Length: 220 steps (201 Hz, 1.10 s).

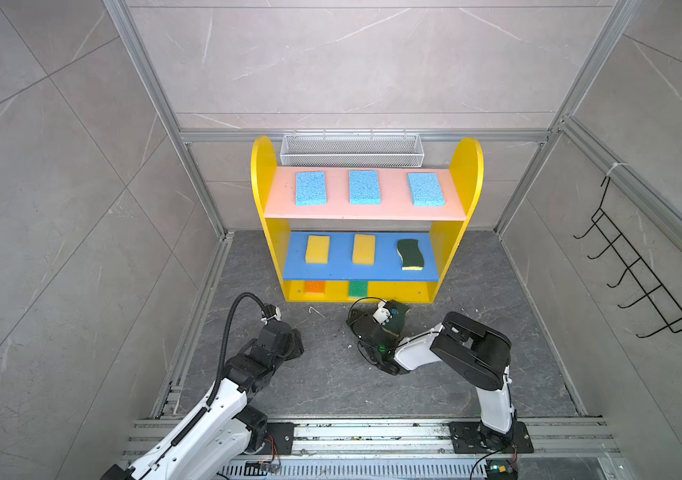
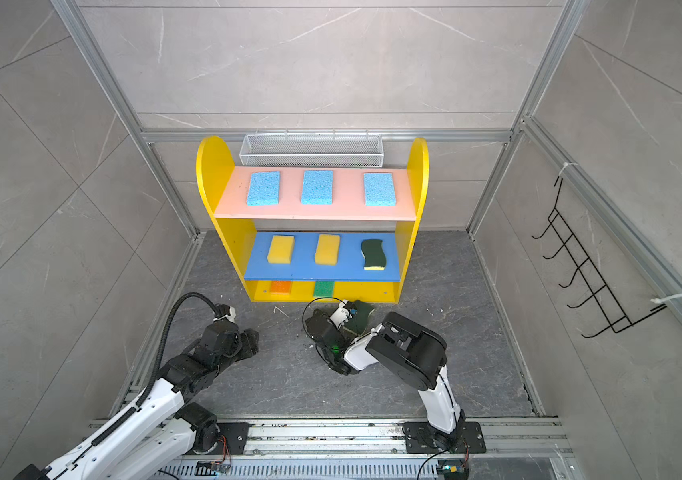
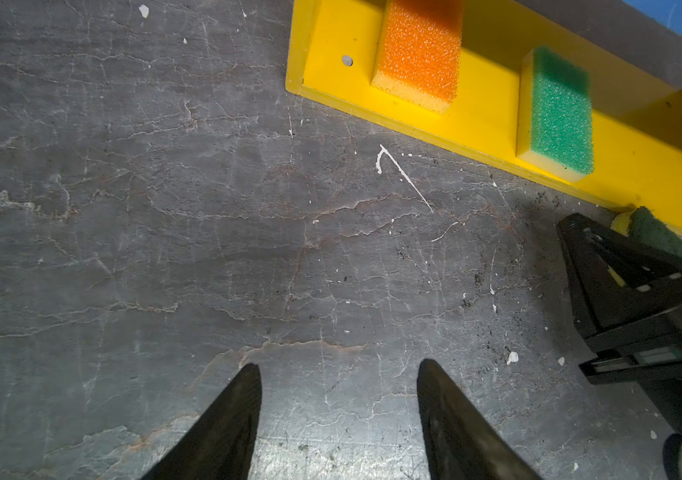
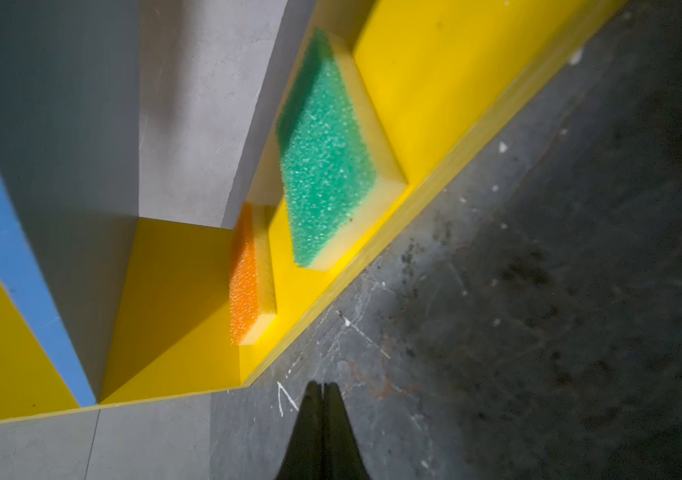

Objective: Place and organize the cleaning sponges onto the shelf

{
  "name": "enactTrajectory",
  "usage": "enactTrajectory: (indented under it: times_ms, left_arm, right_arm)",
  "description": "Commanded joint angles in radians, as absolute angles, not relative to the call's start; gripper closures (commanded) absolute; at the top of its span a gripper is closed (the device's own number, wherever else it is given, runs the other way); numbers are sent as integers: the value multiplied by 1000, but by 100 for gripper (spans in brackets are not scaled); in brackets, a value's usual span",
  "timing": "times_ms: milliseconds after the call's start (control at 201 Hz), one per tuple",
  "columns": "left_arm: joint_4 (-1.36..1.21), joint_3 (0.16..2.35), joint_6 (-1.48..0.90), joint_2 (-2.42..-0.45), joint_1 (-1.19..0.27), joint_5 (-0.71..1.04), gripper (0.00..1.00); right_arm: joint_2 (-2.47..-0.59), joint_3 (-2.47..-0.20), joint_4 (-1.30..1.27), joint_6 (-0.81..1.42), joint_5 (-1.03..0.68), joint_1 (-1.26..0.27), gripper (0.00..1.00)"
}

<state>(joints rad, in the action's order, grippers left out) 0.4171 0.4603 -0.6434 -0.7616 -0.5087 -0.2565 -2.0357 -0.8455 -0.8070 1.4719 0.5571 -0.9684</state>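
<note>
Cleaning sponges (image 1: 364,187) line the shelf (image 1: 262,174) at 12 o'clock: three light blue sponges (image 1: 310,188) on the pink board (image 1: 389,210), two yellow sponges (image 1: 317,249) and a wavy dark-green sponge (image 1: 410,253) on the blue board (image 1: 343,271), an orange sponge (image 1: 315,286) and a bright green sponge (image 1: 358,288) on the bottom. At the shelf's 7 o'clock the left gripper (image 3: 337,365) stands parted, empty. At its 6 o'clock the right gripper (image 4: 322,386) is pressed closed, empty, beside a second dark-green sponge (image 3: 655,230) on the floor (image 1: 331,374).
</note>
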Motion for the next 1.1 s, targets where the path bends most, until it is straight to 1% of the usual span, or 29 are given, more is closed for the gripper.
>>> enactTrajectory:
  times_ms: [0, 478, 901, 1090]
  left_arm:
    - [371, 457, -609, -769, -499, -250, 37]
    - [303, 456, -601, -846, -487, -242, 37]
    - [243, 450, -595, -915, -465, -219, 37]
    - [233, 453, -597, -916, -457, -207, 37]
  right_arm:
    - [-2072, -830, -860, 1500, 577, -961, 100]
    - [-2156, -851, -908, 1537, 562, -933, 100]
    - [-2184, -898, -870, 1536, 565, -894, 100]
    - [-2190, -936, -836, 1518, 560, -879, 100]
